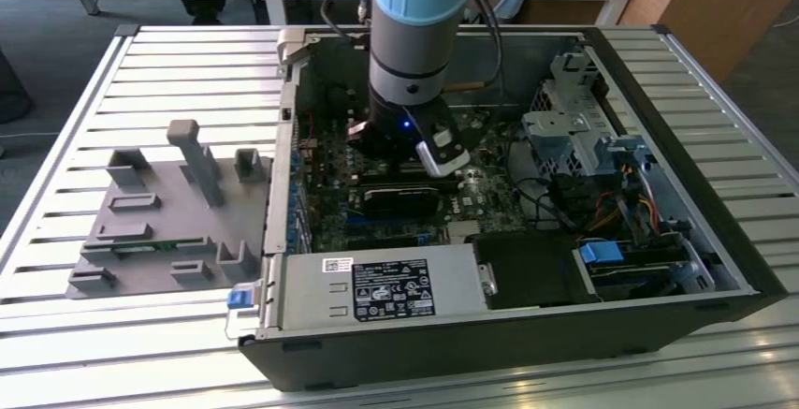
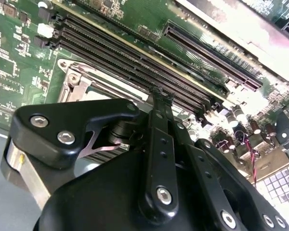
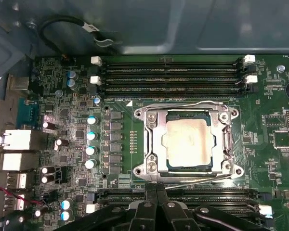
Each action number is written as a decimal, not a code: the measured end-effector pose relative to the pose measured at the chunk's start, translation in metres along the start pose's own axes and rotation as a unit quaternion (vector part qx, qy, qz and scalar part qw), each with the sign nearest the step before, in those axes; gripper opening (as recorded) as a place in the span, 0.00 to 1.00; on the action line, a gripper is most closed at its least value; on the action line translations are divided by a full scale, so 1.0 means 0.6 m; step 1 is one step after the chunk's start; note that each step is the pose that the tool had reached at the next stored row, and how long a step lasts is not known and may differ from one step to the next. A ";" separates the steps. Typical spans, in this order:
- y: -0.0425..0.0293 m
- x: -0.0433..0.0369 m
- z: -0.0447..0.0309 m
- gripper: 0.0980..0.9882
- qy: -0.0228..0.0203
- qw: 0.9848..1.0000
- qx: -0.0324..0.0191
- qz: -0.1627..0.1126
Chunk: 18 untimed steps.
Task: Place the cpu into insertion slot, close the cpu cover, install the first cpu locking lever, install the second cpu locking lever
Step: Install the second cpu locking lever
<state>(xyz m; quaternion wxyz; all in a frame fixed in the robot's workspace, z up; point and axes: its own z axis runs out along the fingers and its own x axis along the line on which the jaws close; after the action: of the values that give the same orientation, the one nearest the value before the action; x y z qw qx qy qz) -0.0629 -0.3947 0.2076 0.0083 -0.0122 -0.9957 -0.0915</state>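
In the first wrist view the cpu (image 3: 189, 143), with its pale silver top, lies in the insertion slot (image 3: 140, 114) on the green board. The silvery cpu cover (image 3: 154, 144) lies flat around it, framing the chip in its window. One thin wire locking lever (image 3: 183, 103) runs along the socket's side by the memory slots. The other lever (image 3: 197, 181) runs slightly slanted along the opposite side. My gripper (image 3: 156, 191) is shut, its black tips together right at that slanted lever's end. In the second wrist view the gripper (image 2: 156, 94) hovers beside the socket rim (image 2: 76, 81). The exterior view has the gripper (image 1: 418, 161) low inside the case.
The open computer case (image 1: 699, 250) lies on a slatted table, with drive cages and cables at the exterior view's right. A black heatsink block (image 1: 397, 198) sits near the gripper. Long black memory slots (image 3: 173, 72) flank the socket. A grey fixture (image 1: 168, 212) stands at the exterior view's left.
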 end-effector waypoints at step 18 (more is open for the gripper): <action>-0.006 0.011 0.019 0.01 0.001 1.000 -0.030 0.000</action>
<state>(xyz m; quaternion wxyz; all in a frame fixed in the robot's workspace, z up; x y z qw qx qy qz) -0.0699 -0.3957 0.1959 0.0087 -0.0120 -0.9924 -0.1218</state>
